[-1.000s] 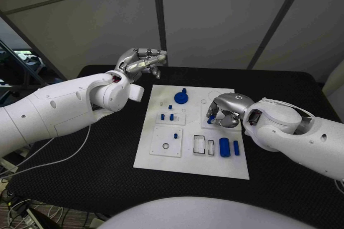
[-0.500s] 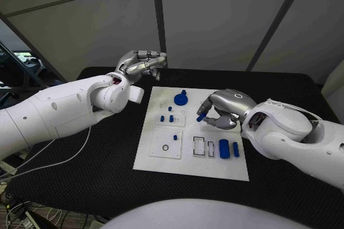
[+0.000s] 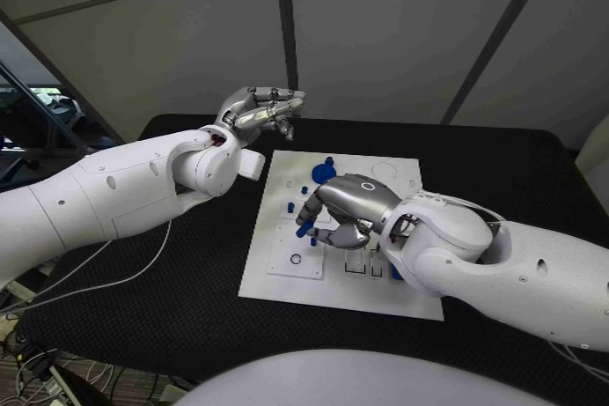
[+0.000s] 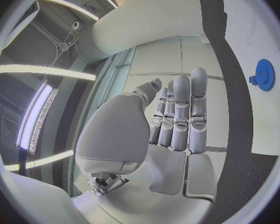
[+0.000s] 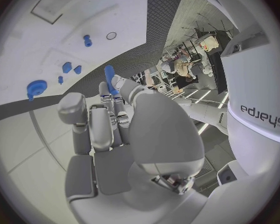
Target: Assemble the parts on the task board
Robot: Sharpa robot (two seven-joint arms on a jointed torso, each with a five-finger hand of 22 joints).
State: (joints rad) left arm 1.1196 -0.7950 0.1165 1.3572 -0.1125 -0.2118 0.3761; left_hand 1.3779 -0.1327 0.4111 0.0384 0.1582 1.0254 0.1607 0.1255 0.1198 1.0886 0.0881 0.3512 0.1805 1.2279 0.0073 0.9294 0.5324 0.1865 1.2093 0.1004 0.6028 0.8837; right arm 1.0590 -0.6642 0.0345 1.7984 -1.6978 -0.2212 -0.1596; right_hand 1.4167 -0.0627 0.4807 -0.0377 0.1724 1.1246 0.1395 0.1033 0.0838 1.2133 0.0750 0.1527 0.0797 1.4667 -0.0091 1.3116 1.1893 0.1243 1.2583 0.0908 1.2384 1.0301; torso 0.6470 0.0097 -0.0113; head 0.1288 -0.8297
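The right hand (image 3: 341, 214) pinches a blue peg (image 3: 307, 223) over the task board (image 3: 286, 278); tilted, it could jam, while the left hand (image 3: 260, 109), part open, holds nothing.

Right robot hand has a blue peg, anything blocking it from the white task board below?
Nothing visible. The right robot hand holds the small blue peg above the white task board; only other small blue parts sit on the plate. The left robot hand is raised beyond the board's far edge.
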